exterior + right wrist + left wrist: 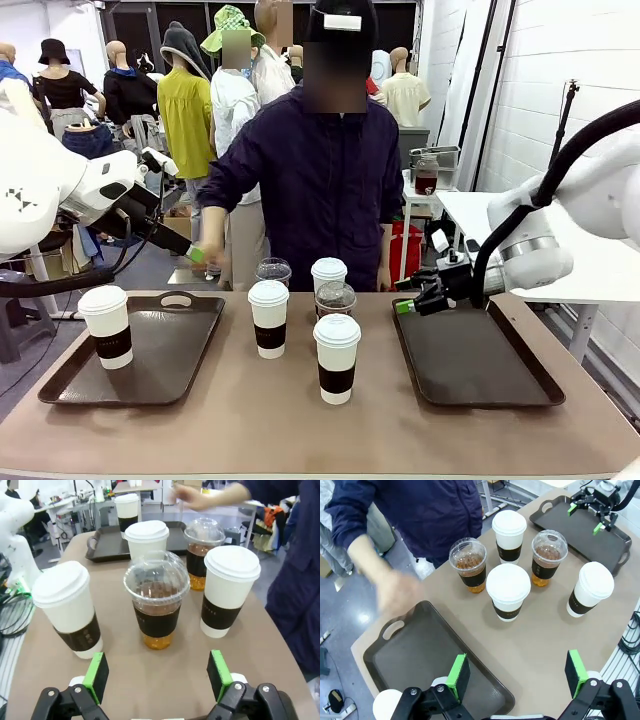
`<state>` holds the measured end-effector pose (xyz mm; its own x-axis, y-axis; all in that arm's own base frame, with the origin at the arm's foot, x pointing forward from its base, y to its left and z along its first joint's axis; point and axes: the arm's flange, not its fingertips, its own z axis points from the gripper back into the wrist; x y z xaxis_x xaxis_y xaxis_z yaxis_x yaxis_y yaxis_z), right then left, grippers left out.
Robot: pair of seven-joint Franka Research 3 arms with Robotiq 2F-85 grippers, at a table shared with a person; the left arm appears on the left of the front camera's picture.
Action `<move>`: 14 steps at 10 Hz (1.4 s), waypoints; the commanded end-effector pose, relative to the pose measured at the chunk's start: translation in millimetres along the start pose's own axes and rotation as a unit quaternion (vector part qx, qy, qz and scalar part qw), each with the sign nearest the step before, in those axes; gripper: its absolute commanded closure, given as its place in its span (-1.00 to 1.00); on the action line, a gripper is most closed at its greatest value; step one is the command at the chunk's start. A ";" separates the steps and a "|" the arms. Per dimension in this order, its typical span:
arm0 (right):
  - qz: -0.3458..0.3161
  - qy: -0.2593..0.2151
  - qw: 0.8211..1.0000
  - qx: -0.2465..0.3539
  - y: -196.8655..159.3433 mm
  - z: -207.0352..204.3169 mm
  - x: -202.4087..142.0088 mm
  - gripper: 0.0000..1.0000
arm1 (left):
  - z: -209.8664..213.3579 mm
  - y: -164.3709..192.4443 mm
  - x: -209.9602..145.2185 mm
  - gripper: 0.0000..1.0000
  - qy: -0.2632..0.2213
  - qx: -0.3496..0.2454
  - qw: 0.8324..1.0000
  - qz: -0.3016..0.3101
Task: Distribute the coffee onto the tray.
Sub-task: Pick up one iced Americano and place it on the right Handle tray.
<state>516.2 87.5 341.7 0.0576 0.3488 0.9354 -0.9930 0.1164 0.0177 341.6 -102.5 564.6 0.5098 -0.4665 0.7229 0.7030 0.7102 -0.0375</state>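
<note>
Closest to the near edge of the brown table (250,420) stands a tall white paper cup with white lid and dark brown sleeve (337,358). Behind it, in the table's middle, stand two more white paper cups (268,318) and two clear plastic dome-lidded cups of brown coffee (335,298), close together. A sixth cup (106,325), also white, stands at the near left corner of the left dark brown tray (180,340). The left gripper (195,253) hangs over this tray's far side, jaws apart, holding nothing. The right gripper (405,305) is at the far left corner of the right dark tray (470,360), also spread and holding nothing. The person's hand (212,262) is blurred at the table's far edge; whether it is released or clenched cannot be told.
</note>
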 end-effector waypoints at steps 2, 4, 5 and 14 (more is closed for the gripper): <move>0.003 -0.026 0.999 0.019 -25.9 -28.0 -18.5 -1.00 | -0.1 1.8 -0.8 -1.00 -0.001 -0.004 1.000 0.002; -0.003 -0.030 0.999 0.029 -33.7 -42.9 -27.6 -1.00 | -0.1 1.8 -0.8 -1.00 -0.001 -0.004 1.000 0.002; -0.006 -0.030 0.999 0.034 -36.8 -47.3 -30.3 -1.00 | -0.1 1.8 -0.8 -1.00 -0.001 -0.004 1.000 0.002; -0.014 -0.033 0.999 0.025 -32.3 -61.6 -31.9 -1.00 | -0.1 1.8 -0.8 -1.00 -0.001 -0.004 1.000 0.002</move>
<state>551.6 119.7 294.8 0.0850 0.3031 0.9492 -0.9960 0.0519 0.0726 341.5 -102.6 564.5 0.5098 -0.4667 0.7227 0.7030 0.7103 -0.0372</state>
